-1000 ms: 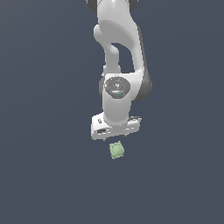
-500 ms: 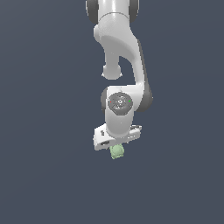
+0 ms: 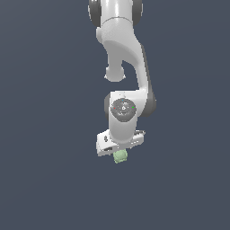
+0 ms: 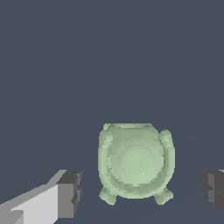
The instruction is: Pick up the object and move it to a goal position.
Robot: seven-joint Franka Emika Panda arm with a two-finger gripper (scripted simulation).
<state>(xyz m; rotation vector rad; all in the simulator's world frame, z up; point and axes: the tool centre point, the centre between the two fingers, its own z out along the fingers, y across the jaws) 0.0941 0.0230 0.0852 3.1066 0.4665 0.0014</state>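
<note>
The claw (image 4: 140,194) stands open, its two dark fingertips (image 4: 70,193) spread wide on either side of the pale green object (image 4: 135,162). The object sits between them, touching neither, just under the claw on the floor (image 3: 54,179).

The floor (image 3: 45,179) is one flat, plain sheet of dark blue-grey, smooth with no marks or edges to see. One thing lies on it: a small pale green lump (image 3: 120,156) with a round raised disc on its face and little knobs at its corners (image 4: 134,162). The dark floor shows all around the lump.
</note>
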